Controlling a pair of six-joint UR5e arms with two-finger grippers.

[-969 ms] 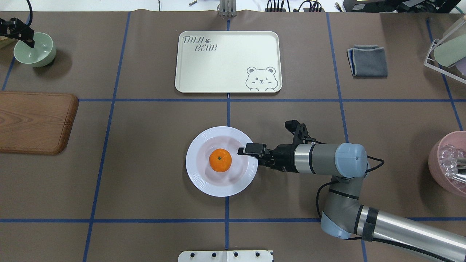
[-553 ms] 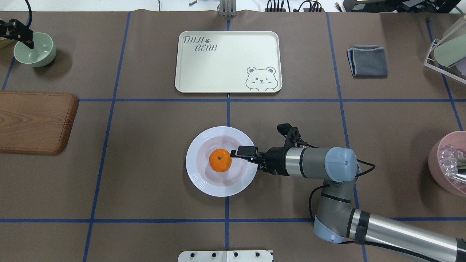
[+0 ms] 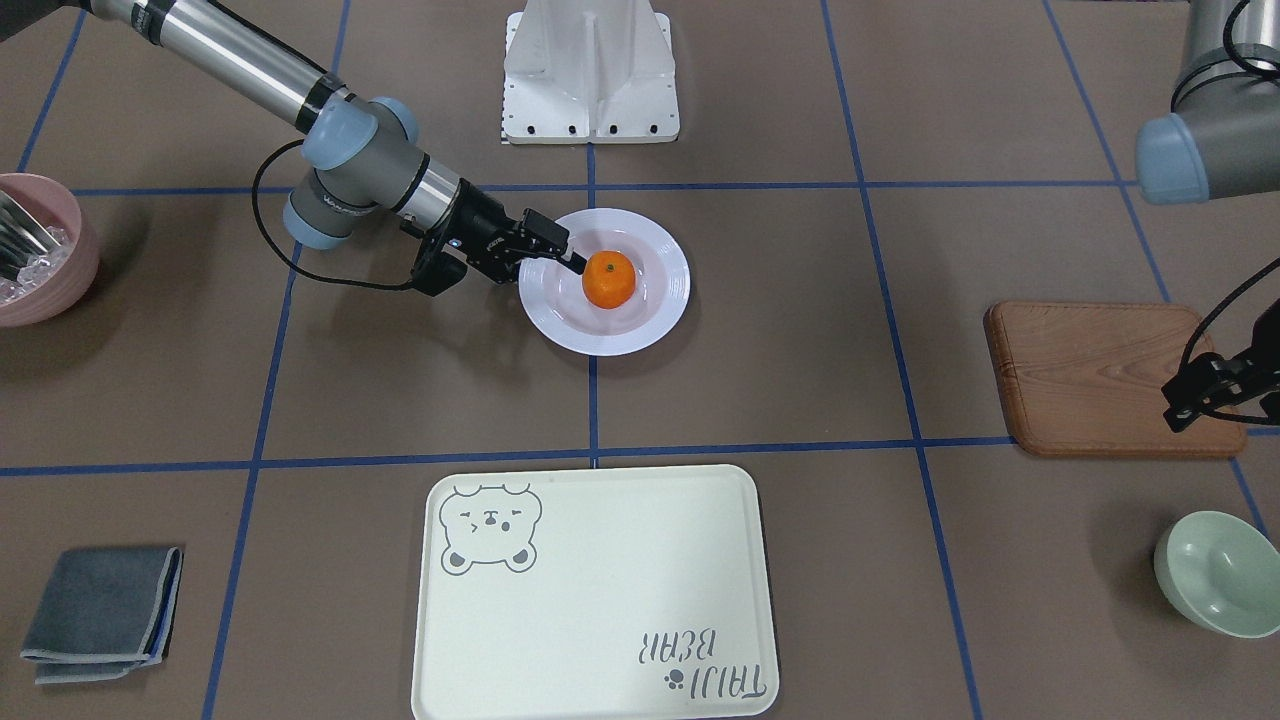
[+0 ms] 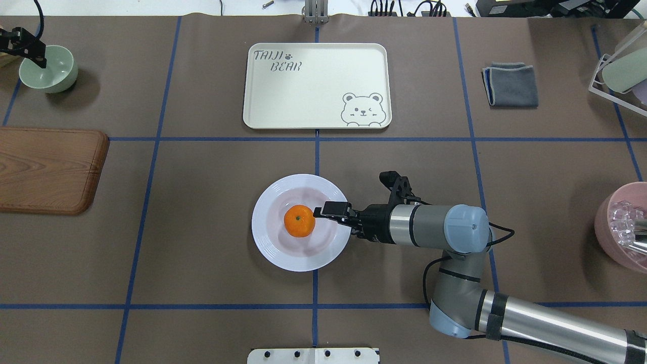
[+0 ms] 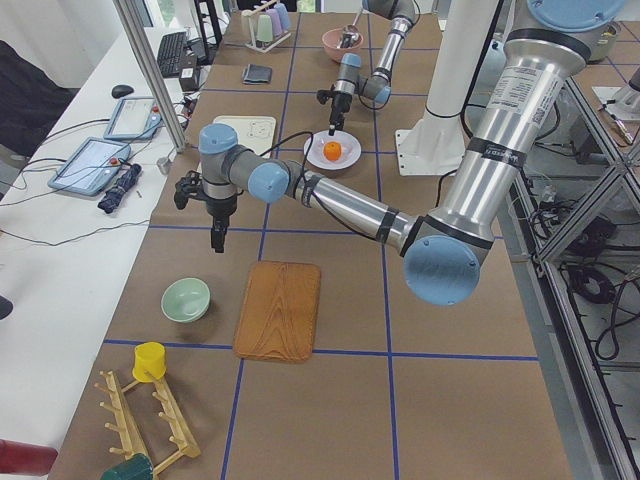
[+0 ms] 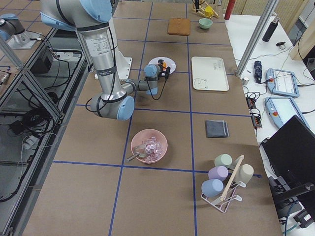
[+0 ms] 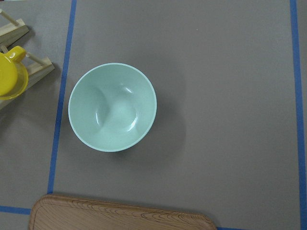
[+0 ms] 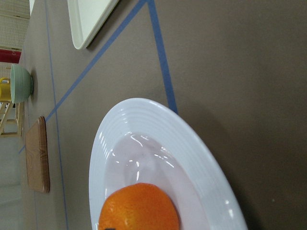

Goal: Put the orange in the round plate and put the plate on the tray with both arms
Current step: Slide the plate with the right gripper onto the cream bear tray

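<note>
The right gripper (image 4: pixel 326 209) reaches in over the right rim of the round plate (image 4: pixel 283 258), its tip right up against the orange (image 4: pixel 298 221). That is my first worry. A nudge from that finger could roll the fruit up out of the sunken centre and over the ridged rim. The jaws are apart, not together, but I cannot tell whether they are clamped on the rim. If they do hold the rim, it is a grip on one side of a glossy plate. I would expect a lift from there to tip the plate or let it slip, and the orange would roll off. A sideways push could also make the plate skate across the table.

As for containers, the plate holds the orange, sitting in its middle. The tray (image 4: pixel 313 86), beyond the plate, does not carry the plate yet. Far to the plate's right, a pink bowl (image 4: pixel 614 237) holds clear, glinting pieces. Far off to the plate's left, past the wooden board (image 4: pixel 45 169), the left gripper (image 4: pixel 39 58) hangs over a pale green bowl (image 4: pixel 55 76). I see nothing in that bowl. I cannot tell how the left gripper's jaws stand, and it is too far from the plate to help steady it.
</note>
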